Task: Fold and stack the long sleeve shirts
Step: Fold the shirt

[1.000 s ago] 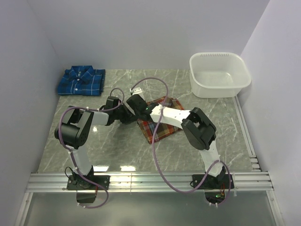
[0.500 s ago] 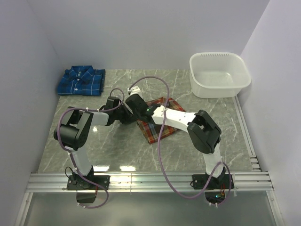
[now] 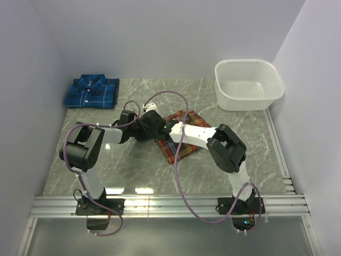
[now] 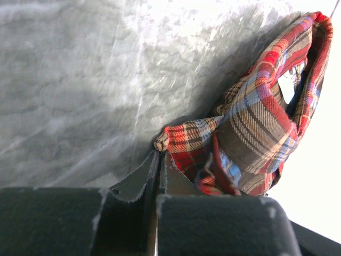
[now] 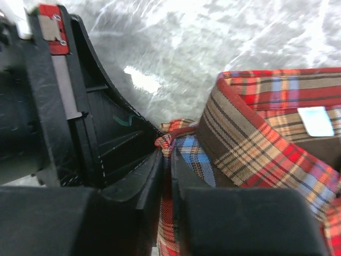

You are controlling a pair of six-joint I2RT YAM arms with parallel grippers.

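Top external view: we see the red-orange shirt (image 3: pixel 184 146) bunched at worktop (image 3: pixel 249 154) centre, and the blue shirt (image 3: pixel 91 92) folded at the far-left corner. L claw (image 4: pixel 159 154) is closed on the red-orange shirt's edge. R claw (image 5: pixel 165 152): fingers narrowly apart w/ fabric betw. them; we cannot tell whether it grips.

Red-orange shirt (image 3: pixel 185 150): soft woven cloth; table (image 3: pixel 123 166): glossy veined stone; tub (image 3: pixel 250 102): smooth white plastic
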